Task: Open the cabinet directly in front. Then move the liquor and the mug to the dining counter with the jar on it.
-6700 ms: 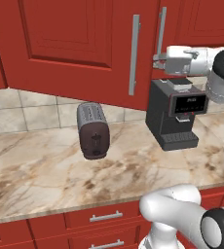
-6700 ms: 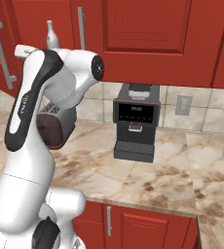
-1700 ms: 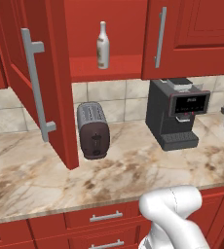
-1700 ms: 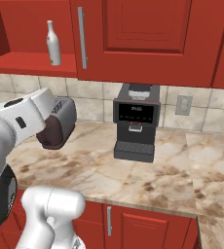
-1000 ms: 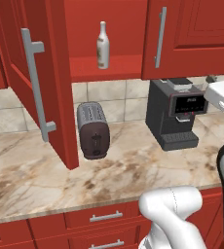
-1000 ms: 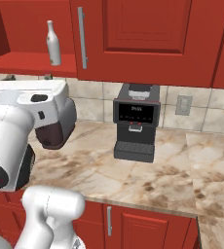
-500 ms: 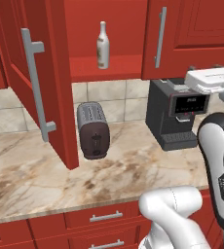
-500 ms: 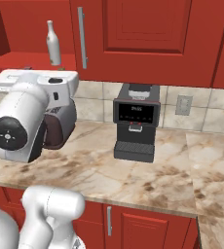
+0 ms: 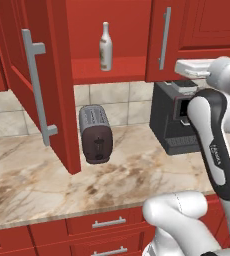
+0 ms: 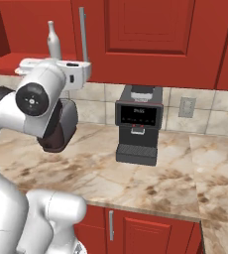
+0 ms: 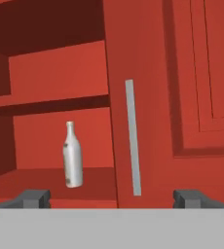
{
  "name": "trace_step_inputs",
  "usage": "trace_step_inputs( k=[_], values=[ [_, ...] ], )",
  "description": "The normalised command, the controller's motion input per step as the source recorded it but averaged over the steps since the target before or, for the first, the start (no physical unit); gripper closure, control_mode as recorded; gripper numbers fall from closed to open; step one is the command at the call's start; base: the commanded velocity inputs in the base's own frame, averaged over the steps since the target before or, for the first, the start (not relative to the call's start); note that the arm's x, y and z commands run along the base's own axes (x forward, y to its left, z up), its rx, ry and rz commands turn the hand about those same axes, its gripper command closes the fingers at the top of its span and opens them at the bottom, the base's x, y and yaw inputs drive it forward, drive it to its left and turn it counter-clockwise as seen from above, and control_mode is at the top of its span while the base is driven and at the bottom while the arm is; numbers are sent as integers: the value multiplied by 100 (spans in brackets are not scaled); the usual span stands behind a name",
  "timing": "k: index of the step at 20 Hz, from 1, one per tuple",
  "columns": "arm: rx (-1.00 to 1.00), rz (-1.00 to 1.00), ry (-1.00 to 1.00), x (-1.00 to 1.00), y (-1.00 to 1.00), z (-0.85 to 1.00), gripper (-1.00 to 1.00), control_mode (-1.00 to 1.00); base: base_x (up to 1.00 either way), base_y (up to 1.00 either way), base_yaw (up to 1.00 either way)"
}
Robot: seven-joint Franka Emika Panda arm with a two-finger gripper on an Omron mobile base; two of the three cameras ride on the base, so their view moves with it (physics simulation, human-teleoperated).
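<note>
Hand view is showing the claw (image 11: 111, 197) gaping wide and holding nothing, facing the liquor (image 11: 72, 154) standing upright on the open cabinet (image 11: 60, 185) shelf. Glass is probably slippery and fragile, so gripping mid-body seems safest.

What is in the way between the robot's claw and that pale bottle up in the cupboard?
Nothing visible. The left cabinet door stands swung open, and the liquor stands alone and upright on the bare shelf. The open gripper looks in from outside; the closed right door is beside the bottle, not before it.

The liquor (image 9: 105, 46) stands on the cabinet (image 9: 112, 70) shelf.
</note>
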Motion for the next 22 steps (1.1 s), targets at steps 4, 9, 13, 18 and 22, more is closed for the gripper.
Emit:
trace_step_inputs(
  k=[4, 9, 13, 18, 22],
  values=[
    [1, 0, 8, 93, -6, 0, -100, -100, 0, 0, 0],
    [0, 0, 7, 100, -1, 0, -100, -100, 0, 0, 0],
    [0, 0, 4, 100, -1, -7, -100, -100, 0, 0, 0],
    [0, 0, 1, 91, -3, -9, -100, -100, 0, 0, 0],
    [0, 0, 0, 69, -2, -8, -100, -100, 0, 0, 0]
  ],
)
